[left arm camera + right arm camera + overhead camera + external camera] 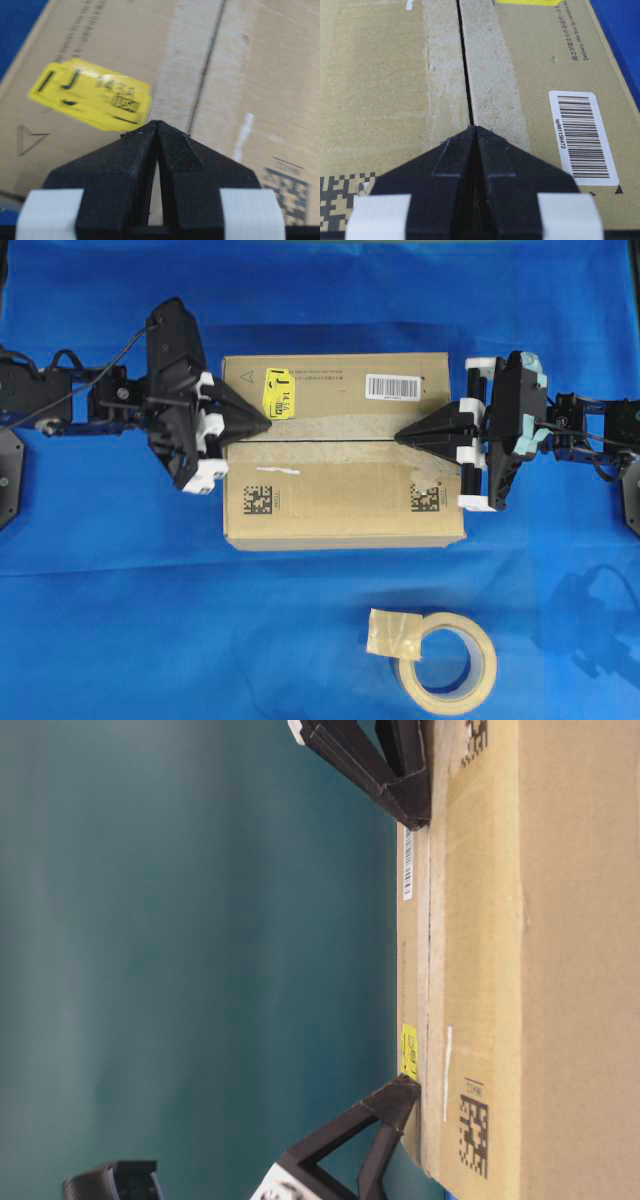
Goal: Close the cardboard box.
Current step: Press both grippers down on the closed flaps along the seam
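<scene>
The right (403, 437) gripper is pressing its squeezed-together fingers onto the box (340, 495) seam, the left moving its own beside it, flaps lying flat.

**Items Counted on the Blue Cloth**

One cardboard box (340, 455) is seen, with its two top flaps laid flat. On it are counted two printed square codes (257, 501), one barcode label (392, 387) and one yellow sticker (278, 392). Two grippers are counted, the left gripper (266, 424) and the right gripper (400, 437). One tape roll (448, 662) is found, with one loose tape piece (395, 634) at its edge.
</scene>
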`<state>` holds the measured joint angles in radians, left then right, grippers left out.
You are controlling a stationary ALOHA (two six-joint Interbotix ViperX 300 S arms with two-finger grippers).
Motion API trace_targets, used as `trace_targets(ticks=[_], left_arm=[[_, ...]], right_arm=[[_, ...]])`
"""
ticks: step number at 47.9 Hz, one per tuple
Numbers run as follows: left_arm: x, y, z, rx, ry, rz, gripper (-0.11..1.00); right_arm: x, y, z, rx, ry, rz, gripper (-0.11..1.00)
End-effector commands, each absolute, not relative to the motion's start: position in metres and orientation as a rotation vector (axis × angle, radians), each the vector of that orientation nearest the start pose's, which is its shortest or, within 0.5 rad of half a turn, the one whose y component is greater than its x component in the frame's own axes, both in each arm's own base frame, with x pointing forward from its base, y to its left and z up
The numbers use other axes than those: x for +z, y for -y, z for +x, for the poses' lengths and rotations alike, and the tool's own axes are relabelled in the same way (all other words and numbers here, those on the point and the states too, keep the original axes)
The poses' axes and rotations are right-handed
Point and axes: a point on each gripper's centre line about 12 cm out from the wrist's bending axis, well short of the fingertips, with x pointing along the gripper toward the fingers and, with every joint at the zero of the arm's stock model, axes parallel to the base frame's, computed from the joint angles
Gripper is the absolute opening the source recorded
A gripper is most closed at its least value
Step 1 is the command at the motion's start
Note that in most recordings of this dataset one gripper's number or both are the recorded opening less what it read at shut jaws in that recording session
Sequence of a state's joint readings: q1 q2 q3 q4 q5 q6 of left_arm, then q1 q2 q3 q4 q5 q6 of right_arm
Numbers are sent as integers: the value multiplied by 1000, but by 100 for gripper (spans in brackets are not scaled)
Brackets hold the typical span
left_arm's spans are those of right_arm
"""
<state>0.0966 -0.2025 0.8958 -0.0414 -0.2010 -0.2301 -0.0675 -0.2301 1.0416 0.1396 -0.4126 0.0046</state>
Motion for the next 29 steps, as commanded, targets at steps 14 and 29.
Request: trace_targets(ticks=[14,29], left_arm=[[198,-24,335,108,-271,-199,0],[175,-20,344,97,-255,-190,0]], right_arm=[[177,29,308,-152,-363,134,0],[177,29,307,-154,-363,135,0]])
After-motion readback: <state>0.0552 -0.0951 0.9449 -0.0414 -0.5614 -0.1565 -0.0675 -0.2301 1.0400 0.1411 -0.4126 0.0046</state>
